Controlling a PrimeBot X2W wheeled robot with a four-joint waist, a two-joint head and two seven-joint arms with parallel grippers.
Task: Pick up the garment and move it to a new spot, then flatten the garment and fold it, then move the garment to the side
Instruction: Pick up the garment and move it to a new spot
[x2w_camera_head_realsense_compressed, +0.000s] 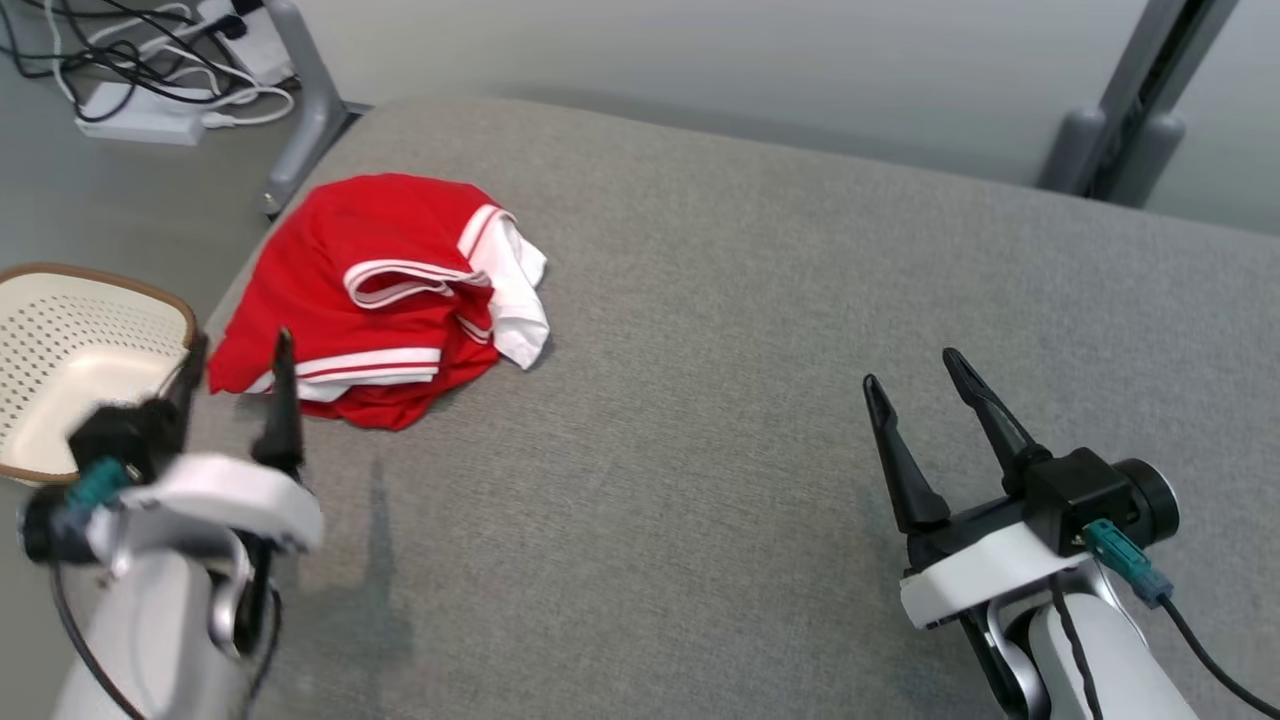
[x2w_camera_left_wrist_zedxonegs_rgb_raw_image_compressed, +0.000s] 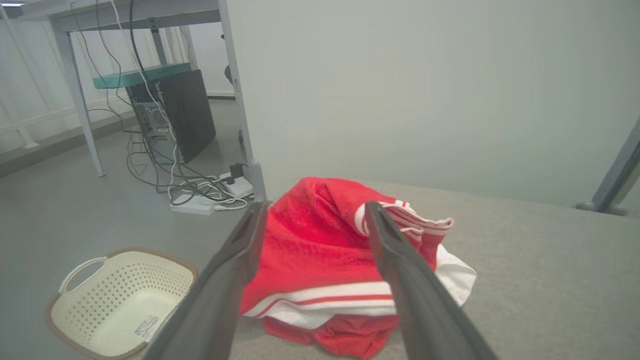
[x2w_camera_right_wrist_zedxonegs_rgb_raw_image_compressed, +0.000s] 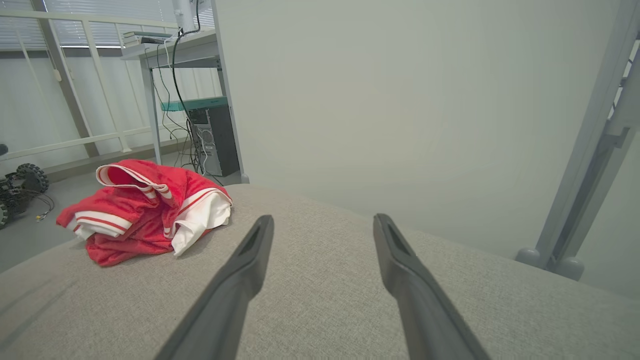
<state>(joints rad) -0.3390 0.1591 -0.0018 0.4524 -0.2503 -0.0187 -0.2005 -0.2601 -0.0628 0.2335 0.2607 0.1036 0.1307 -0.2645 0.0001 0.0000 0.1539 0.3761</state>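
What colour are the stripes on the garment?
White stripes on the red garment; clearest in the left wrist view.

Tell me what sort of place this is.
Probably a robotics lab or office: a computer tower under a desk, power strips and loose cables on the floor, a grey padded worktable.

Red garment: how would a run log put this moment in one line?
garment: crumpled, on grey surface, left edge | left tool: open, aimed at garment | right tool: open, empty | garment not yet lifted
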